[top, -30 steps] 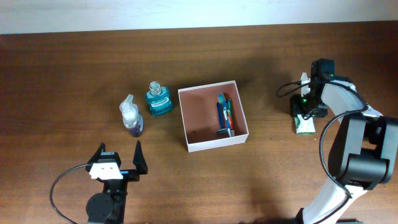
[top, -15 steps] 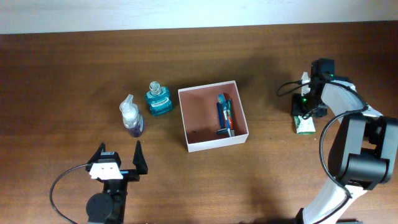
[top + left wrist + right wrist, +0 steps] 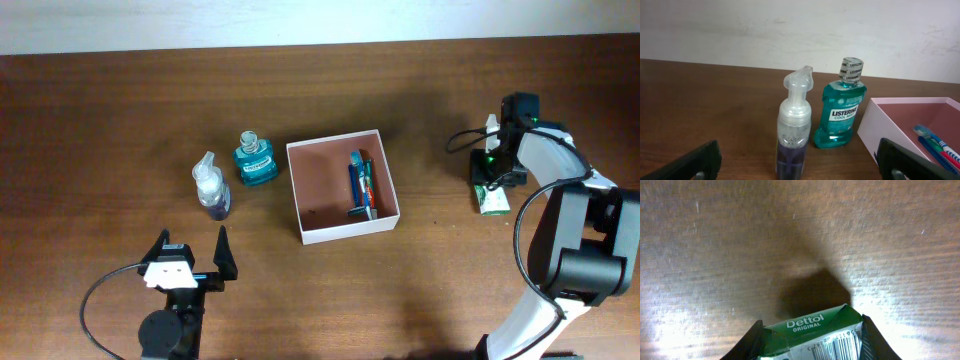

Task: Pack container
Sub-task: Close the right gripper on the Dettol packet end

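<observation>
The container (image 3: pixel 340 233), a shallow white box with a pinkish-brown inside, sits mid-table with toothbrushes (image 3: pixel 361 185) along its right wall. In the left wrist view its corner (image 3: pixel 890 125) shows at right. My right gripper (image 3: pixel 490 183) points down at the far right; its black fingers (image 3: pixel 752 341) press both sides of a green and white Dettol soap box (image 3: pixel 812 330), which rests on the table (image 3: pixel 493 204). My left gripper (image 3: pixel 191 240) stands wide open near the front edge, holding nothing. It faces a clear pump bottle with purple liquid (image 3: pixel 794 135).
A teal Listerine mouthwash bottle (image 3: pixel 255 160) stands just left of the container, with the pump bottle (image 3: pixel 212 190) to its left front. In the left wrist view the mouthwash (image 3: pixel 842 117) is behind the pump bottle. A white wall runs along the table's back edge.
My right gripper's jaws have closed in onto the soap box. The left arm, bottles and container have not moved.
</observation>
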You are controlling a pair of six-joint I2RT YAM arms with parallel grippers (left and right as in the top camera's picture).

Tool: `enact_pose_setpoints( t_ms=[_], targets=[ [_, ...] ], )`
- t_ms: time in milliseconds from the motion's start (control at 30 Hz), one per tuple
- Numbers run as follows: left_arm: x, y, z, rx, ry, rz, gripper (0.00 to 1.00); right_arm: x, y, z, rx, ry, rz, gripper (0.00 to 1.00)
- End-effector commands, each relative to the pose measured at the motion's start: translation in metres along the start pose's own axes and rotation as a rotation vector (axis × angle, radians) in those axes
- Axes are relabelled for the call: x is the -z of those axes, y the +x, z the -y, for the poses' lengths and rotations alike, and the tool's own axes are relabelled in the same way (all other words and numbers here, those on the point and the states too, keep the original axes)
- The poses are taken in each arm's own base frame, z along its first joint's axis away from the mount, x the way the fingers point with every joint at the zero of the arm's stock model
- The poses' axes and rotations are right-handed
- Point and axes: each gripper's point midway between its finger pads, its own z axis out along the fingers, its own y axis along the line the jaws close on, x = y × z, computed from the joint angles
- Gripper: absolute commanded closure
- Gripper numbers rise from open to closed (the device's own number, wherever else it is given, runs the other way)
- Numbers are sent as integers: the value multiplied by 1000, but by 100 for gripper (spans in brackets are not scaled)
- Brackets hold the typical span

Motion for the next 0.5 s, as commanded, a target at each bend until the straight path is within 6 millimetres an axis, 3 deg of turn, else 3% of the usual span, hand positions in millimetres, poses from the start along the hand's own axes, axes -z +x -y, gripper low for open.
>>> enact_pose_setpoints(
  t_ms=[0, 467],
  targets=[
    [0, 0, -4, -15, -19, 7, 1, -1, 2, 0, -9, -8, -27, 75],
    [0, 0, -4, -15, -19, 7, 1, 33, -23, -8, -8, -62, 6, 80]
  ],
)
